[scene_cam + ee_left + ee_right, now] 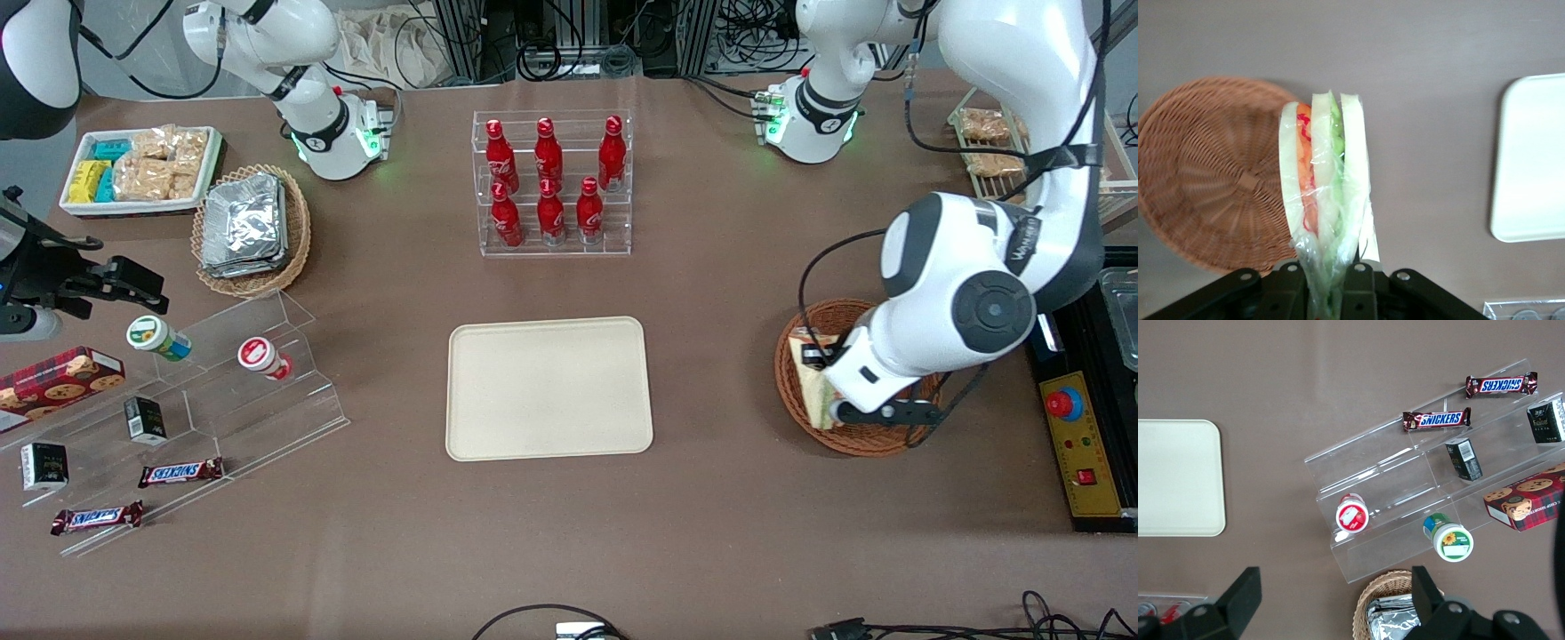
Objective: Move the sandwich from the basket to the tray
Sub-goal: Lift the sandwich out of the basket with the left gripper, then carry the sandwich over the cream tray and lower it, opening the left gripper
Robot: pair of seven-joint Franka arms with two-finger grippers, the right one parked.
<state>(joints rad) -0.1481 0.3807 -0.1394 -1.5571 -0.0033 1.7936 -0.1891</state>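
The sandwich (1323,179) is a plastic-wrapped wedge of white bread with orange-red and green layers. My left gripper (1323,283) is shut on its wrapped end and holds it lifted above the table. In the front view the sandwich (815,384) hangs over the tray-side rim of the reddish-brown wicker basket (805,404), with the gripper (831,402) mostly hidden under the arm. The basket (1211,173) shows plain inside in the left wrist view. The cream-beige tray (548,388) lies mid-table and bare, away from the basket; its edge also shows in the left wrist view (1531,160).
A clear rack of red bottles (553,182) stands farther from the front camera than the tray. Toward the parked arm's end are a clear stepped shelf (213,391) with snacks, a tan basket of foil packets (251,229) and a white bin (142,169). A control box (1080,444) lies beside the basket.
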